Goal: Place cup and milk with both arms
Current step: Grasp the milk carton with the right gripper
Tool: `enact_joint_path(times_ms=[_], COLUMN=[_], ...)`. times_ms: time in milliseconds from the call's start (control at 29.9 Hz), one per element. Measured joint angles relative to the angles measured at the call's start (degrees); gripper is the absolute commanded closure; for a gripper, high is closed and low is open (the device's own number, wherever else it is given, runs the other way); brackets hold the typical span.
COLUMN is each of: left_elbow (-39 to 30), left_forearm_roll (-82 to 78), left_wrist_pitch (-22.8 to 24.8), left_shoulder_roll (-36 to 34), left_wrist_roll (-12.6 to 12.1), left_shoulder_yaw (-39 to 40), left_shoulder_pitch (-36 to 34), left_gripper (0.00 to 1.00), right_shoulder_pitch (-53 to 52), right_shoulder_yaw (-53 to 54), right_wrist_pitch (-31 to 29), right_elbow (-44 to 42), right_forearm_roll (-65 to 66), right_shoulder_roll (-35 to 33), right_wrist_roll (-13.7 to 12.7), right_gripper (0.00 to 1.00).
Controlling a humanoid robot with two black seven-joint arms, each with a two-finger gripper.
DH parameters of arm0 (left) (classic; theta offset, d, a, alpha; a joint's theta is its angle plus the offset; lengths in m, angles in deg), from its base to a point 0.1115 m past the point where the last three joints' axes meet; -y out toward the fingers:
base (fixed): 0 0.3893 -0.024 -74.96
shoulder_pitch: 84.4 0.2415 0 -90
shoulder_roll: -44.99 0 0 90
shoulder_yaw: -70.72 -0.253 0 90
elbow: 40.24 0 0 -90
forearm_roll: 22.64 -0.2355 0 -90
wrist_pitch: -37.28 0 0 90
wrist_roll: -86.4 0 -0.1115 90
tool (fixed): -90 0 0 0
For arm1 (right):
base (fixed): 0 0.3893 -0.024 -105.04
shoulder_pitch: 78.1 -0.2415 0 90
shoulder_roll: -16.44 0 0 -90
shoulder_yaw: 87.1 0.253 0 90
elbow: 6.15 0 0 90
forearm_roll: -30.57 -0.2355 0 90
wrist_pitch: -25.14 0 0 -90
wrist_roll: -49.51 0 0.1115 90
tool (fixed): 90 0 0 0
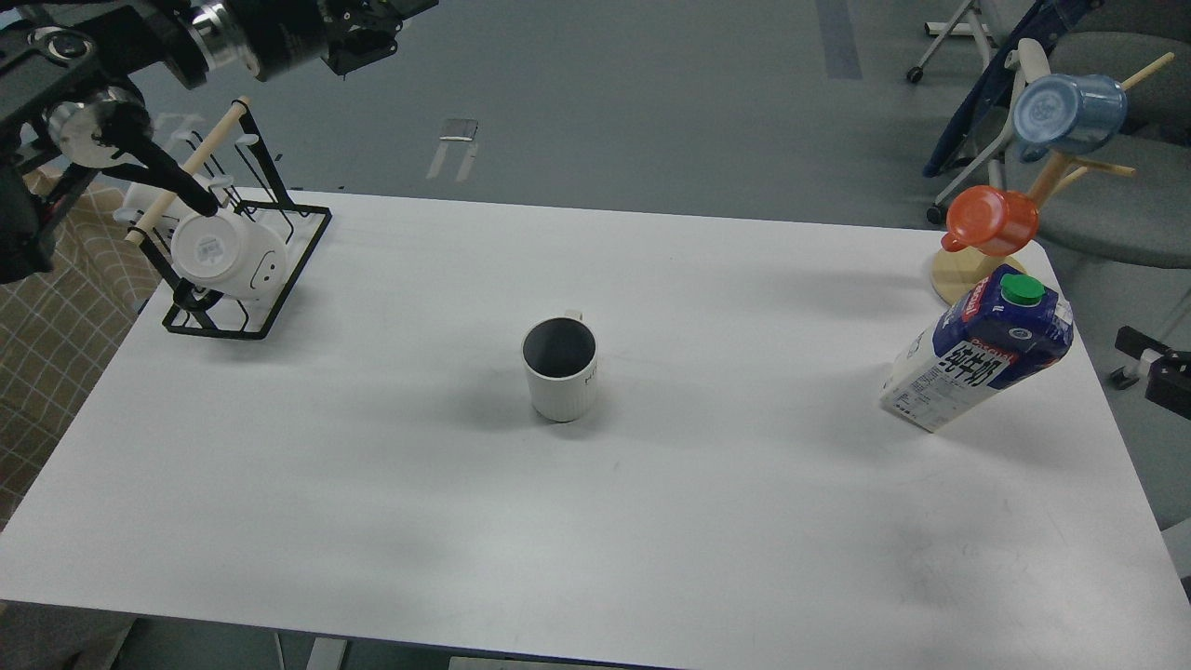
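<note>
Beside milk (977, 349), wooden tree (968, 270) with plastic cups (992, 221).

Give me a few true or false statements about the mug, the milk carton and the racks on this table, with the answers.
1. The cup stands upright near the middle of the table. True.
2. The milk lies flat on its side. False: it stands near the table's right edge, green cap on top.
3. The left gripper holds the cup. False: it is up at the top left, far from the cup.
4. An orange cup and a blue cup hang on a wooden stand behind the milk. True.
5. The black wire rack at the left holds a white mug. True.
</note>
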Motion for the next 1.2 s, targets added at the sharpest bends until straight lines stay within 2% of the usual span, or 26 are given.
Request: enact_joint_path(times_ms=[368,535,568,635,668,702,802,869,936,1203], left_elbow=[0.0,-0.07,-0.07,-0.09,-0.09,-0.09,-0.09,-0.09,-0.09,-0.14], left_forearm_roll=[-0.1,-0.1,-0.1,-0.11,-0.24,-0.36,-0.55,-0.66,-0.7,-0.49], left_wrist_pitch=[0.0,0.0,0.0,0.0,0.0,0.0,0.0,0.0,0.0,0.0], left_shoulder_roll=[0.11,-0.03,-0.05,-0.07,-0.07,-0.09,-0.09,-0.1,-0.1,-0.03], left_wrist_roll=[-0.1,-0.18,-0.19,-0.19,-0.19,-0.19,-0.19,-0.19,-0.19,-0.28], left_shoulder_yaw=[-0.09,-0.1,-0.09,-0.1,-0.11,-0.14,-0.23,-0.24,-0.24,-0.13], left_shoulder_pitch=[0.0,0.0,0.0,0.0,0.0,0.0,0.06,0.09,0.09,0.08], left_gripper=[0.03,0.02,0.02,0.02,0.03,0.03,0.03,0.03,0.03,0.03], right_shoulder_pitch=[1.14,0.84,0.82,0.9,0.98,1.04,1.11,1.12,1.13,1.13], right_shoulder_yaw=[0.41,0.56,0.59,0.6,0.6,0.6,0.6,0.6,0.6,1.71], right_wrist_pitch=[0.11,0.63,0.68,0.76,0.8,0.82,0.91,0.93,0.96,1.63], right_elbow=[-8.85,-11.28,-11.46,-11.78,-11.98,-12.16,-12.4,-12.42,-12.29,-11.1], right_forearm_roll=[1.33,1.23,1.21,1.19,1.19,1.19,1.19,1.19,1.2,0.66], right_shoulder_roll=[12.44,17.37,17.86,18.46,18.61,18.75,19.16,19.27,19.23,18.71], right_wrist_roll=[0.02,0.03,0.02,0.03,0.03,0.02,0.03,0.03,0.02,0.02], right_gripper=[0.0,0.07,0.1,0.26,0.54,0.77,0.83,0.95,1.0,1.0])
